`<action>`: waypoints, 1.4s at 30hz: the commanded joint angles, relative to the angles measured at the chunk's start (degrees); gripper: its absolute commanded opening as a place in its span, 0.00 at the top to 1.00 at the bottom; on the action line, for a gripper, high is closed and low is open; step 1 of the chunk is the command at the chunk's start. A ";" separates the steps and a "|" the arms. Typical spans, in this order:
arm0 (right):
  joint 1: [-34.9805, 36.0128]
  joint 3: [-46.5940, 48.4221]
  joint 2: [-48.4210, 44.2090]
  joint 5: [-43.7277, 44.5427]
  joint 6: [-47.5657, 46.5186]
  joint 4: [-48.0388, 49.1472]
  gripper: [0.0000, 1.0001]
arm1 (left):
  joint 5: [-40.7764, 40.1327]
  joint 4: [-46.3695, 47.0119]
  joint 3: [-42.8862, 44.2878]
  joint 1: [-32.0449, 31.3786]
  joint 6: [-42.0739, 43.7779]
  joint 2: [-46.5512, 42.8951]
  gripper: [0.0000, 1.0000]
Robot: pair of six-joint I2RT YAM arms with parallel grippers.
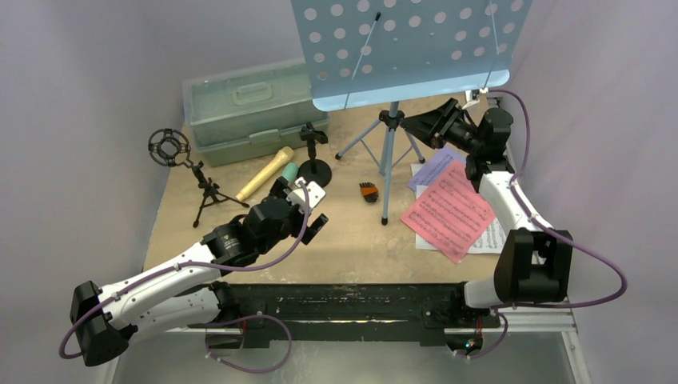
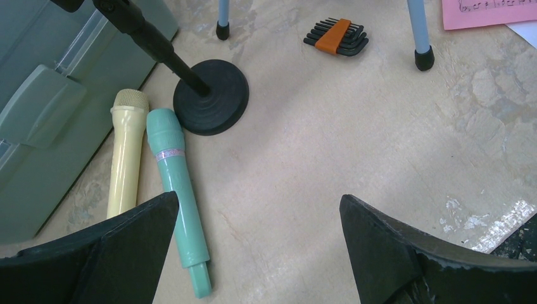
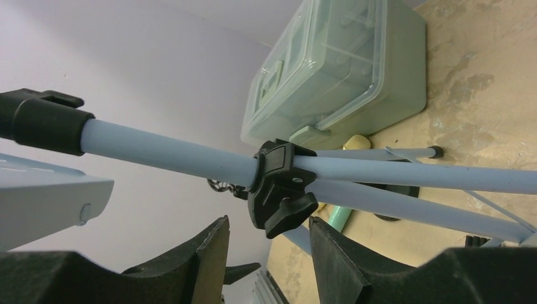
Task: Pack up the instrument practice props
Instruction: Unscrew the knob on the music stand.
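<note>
Left arm [image 1: 160, 284] stretched low forward, jaws wide apart, right arm [image 1: 500, 192] raised, jaws narrower, apart

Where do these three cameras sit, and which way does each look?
Top view: above, behind the robot, looking down on the table; left arm and right arm show.
Left wrist: on the left arm, facing down at the teal microphone and round-base holder; left hand at bottom.
Right wrist: on the right arm, facing sideways past the music rack pole toward the green case; right hand below.
Shared: both wrist views show that case.
</note>
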 commanded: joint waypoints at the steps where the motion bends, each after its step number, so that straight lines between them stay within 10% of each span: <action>1: 0.57 1.37 0.16 2.67 -1.60 -2.16 0.45 | -0.38 0.42 1.63 0.30 0.25 -0.44 0.01; 12: 0.66 1.89 1.11 2.87 -0.37 -1.43 0.48 | -0.38 0.38 1.63 0.30 0.26 -0.44 0.01; 24: 0.83 2.26 2.21 2.20 -2.79 2.88 0.80 | -0.47 0.34 1.63 0.29 0.26 -0.35 0.01; 31: 1.01 3.25 -0.50 3.88 -21.58 1.32 0.98 | -0.43 0.41 1.63 0.30 0.23 -0.61 0.01; 37: 1.01 1.68 -2.17 -1.73 -33.17 1.88 0.53 | 0.41 0.60 1.63 0.23 0.21 -0.53 0.01; 42: 0.97 -3.61 -5.96 -7.58 -41.41 4.23 0.36 | 3.99 2.06 1.20 0.30 -0.72 -1.79 0.01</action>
